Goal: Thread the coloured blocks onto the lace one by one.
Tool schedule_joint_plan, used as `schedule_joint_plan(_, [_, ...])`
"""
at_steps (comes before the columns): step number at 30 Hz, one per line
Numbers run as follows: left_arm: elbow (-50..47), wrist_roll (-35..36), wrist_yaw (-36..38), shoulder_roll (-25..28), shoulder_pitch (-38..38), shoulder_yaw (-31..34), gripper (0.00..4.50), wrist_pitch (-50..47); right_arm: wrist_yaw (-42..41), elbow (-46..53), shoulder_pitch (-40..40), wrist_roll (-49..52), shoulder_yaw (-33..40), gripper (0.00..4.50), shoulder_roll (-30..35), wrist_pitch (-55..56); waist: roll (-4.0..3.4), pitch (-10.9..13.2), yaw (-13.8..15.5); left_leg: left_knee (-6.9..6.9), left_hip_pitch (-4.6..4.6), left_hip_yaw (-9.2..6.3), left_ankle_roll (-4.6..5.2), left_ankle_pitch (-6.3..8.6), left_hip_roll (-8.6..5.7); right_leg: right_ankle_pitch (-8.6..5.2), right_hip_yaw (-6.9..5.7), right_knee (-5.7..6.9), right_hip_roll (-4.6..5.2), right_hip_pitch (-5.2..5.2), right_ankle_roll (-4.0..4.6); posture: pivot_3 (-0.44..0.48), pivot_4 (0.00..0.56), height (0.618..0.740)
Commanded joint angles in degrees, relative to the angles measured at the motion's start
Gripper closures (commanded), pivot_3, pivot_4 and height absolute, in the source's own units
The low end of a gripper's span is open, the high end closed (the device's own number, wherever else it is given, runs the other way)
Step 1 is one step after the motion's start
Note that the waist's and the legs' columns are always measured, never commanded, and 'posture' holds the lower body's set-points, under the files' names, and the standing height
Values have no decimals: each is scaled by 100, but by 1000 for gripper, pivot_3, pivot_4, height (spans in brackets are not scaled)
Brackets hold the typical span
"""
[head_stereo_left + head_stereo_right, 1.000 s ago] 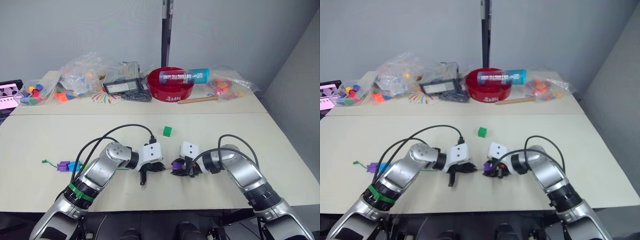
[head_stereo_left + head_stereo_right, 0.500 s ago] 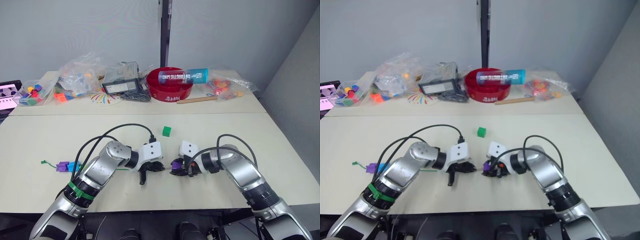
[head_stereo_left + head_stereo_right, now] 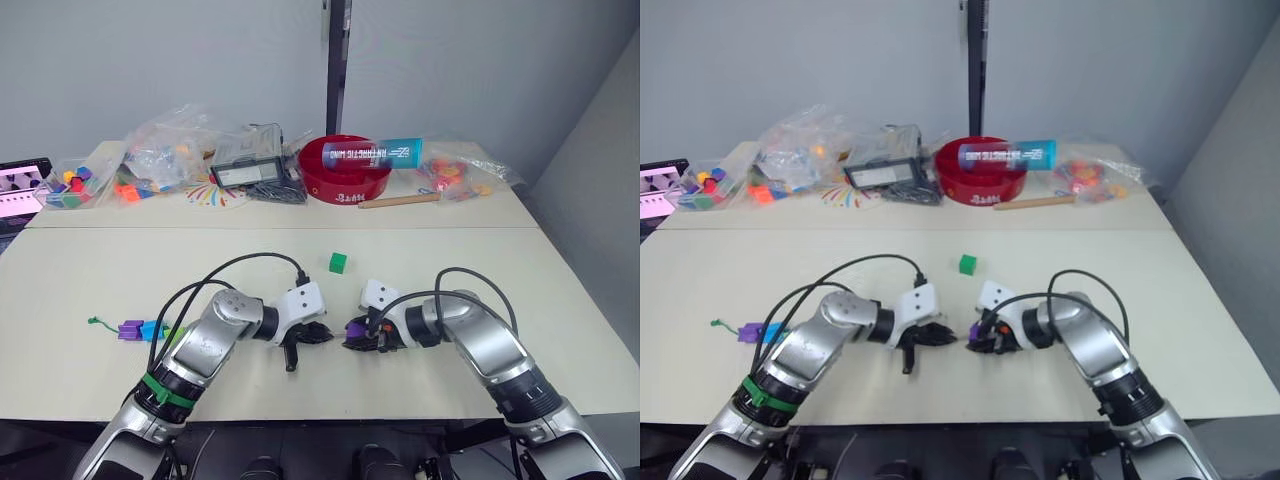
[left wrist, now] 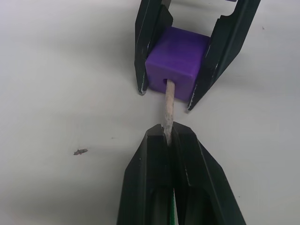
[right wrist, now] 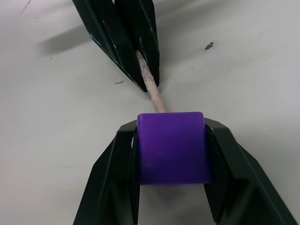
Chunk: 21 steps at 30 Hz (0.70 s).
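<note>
My right gripper (image 5: 171, 143) is shut on a purple block (image 4: 177, 60), held just above the table near its front middle. My left gripper (image 4: 168, 136) is shut on the lace's pale stiff tip (image 4: 168, 107), and that tip pokes into the hole in the block's face. The two grippers (image 3: 318, 334) (image 3: 358, 335) meet nose to nose. The green lace (image 3: 100, 323) trails off to the left, where a purple block (image 3: 130, 329), a blue one (image 3: 150, 330) and a light green one (image 3: 172, 332) sit strung on it. A dark green block (image 3: 338, 262) lies loose on the table beyond the grippers.
Along the far edge stand clear bags of mixed pieces (image 3: 160, 160), a red bowl (image 3: 345, 175) with a blue tube (image 3: 380, 154) across it, a black device (image 3: 245, 172) and a wooden stick (image 3: 398, 200). A screen (image 3: 20, 185) glows at the far left.
The two grippers have stayed nose to nose with the purple block and the lace tip between them. The head camera has shifted slightly.
</note>
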<state>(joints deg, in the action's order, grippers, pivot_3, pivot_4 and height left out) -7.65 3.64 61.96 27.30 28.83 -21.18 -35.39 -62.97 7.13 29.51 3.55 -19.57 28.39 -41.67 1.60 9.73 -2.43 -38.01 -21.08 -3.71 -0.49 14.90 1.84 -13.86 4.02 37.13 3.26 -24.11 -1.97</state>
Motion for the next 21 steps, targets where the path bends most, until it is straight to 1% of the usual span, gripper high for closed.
schedule_joint_plan(1, [-679,435,278,-176,62,-185,4500,285,142,33,-164,145,-365,3283,-297,-43,0,0,-10,0,0,0,0,0,0,0,0,0,0,0,0,0,150,731])
schedule_joint_plan(5, [-609,393,449,185,-7,-54,4500,496,83,35,-357,199,-275,3283,-204,200,0,-1,-42,1,1,-1,1,0,5,0,1,0,-6,-3,0,0,150,731])
schedule_joint_plan(10, [-639,472,541,414,10,53,4500,562,71,-95,-500,233,-223,3283,-93,515,0,0,-49,2,-1,-1,1,1,5,0,1,-1,-6,-4,0,0,150,731])
schedule_joint_plan(21, [-826,441,414,551,-85,122,4500,487,150,-154,-439,155,-338,3283,12,442,0,0,-53,2,-1,-1,1,1,6,0,1,-1,-7,-4,0,0,150,731])
